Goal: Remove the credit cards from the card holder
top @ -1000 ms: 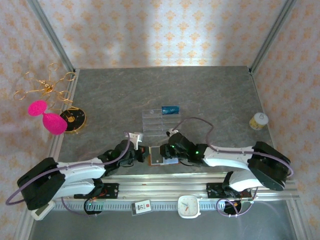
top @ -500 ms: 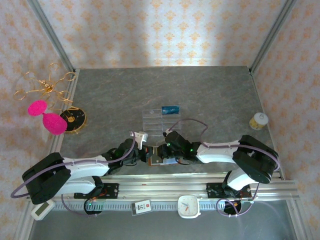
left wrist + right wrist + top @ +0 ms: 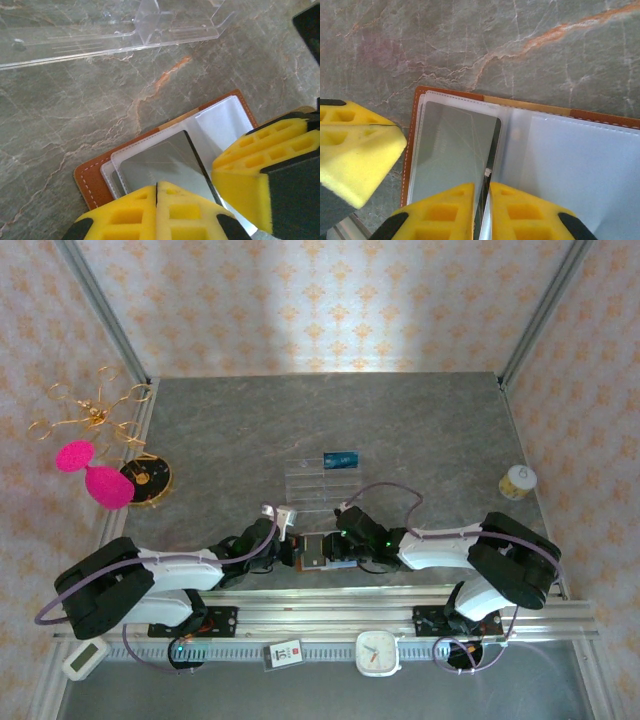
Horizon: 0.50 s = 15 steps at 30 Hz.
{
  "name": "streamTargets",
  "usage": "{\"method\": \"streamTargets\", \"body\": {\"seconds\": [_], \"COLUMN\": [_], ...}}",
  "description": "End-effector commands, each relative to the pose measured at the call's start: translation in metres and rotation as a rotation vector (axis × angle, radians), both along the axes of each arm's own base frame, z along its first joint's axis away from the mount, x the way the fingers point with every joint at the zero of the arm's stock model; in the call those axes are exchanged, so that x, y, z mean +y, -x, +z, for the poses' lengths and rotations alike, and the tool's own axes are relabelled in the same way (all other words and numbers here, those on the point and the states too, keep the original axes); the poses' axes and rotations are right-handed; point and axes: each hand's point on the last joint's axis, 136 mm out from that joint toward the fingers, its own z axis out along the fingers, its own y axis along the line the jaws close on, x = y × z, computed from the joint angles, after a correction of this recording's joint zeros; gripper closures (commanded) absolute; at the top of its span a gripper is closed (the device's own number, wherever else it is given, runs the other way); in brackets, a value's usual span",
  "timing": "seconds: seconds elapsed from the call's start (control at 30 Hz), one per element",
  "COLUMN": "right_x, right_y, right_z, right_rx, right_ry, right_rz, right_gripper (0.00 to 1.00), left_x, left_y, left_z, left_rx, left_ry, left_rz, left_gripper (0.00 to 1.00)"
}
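The brown card holder (image 3: 316, 552) lies open near the table's front edge, its pale clear pockets (image 3: 570, 165) facing up. A grey credit card (image 3: 455, 150) sits in the left pocket, its dark edge (image 3: 197, 155) showing. My right gripper (image 3: 486, 200) is part open around that card's near edge, which runs in between the yellow fingers together with the pocket sheet. My left gripper (image 3: 157, 207) is shut, its joined tips hovering just left of the card holder; it also shows beside the holder (image 3: 357, 150). A bright blue credit card (image 3: 341, 459) lies in the clear tray (image 3: 308, 482).
The clear tray (image 3: 100, 30) stands just beyond the holder. A yellow-lidded jar (image 3: 518, 481) sits at the right edge, and a black-and-gold disc (image 3: 147, 477) with a pink object (image 3: 100, 480) at the left. A small clock (image 3: 378, 652) and a tag (image 3: 287, 654) lie on the front rail.
The left arm has dipped slightly lower. The right arm has swung lower and its jaws have narrowed around the grey card's edge. The holder has stayed put.
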Motion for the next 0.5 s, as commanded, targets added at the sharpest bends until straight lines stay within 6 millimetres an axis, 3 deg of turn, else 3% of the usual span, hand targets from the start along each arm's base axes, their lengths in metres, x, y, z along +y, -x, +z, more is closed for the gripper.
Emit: {"method": "streamTargets", "body": {"seconds": [0.0, 0.27, 0.4, 0.47], "right_x": [-0.003, -0.003, 0.000, 0.002], "right_y": [-0.004, -0.003, -0.001, -0.001], "right_z": [-0.003, -0.011, -0.013, -0.010], "right_rx": [-0.003, 0.019, 0.028, 0.025], "right_ry": [-0.001, 0.015, 0.006, -0.006], "right_rz": [-0.027, -0.029, -0.017, -0.015], "right_gripper": [0.85, 0.85, 0.85, 0.90], "left_x": [0.002, 0.005, 0.006, 0.006], "left_y": [0.003, 0.013, 0.017, 0.018], "left_z": [-0.010, -0.032, -0.033, -0.033], "left_rx": [0.005, 0.068, 0.077, 0.076], "left_ry": [-0.030, -0.061, -0.052, -0.049], "left_rz": [-0.008, -0.023, -0.026, -0.029], "left_gripper": [1.00, 1.00, 1.00, 1.00]}}
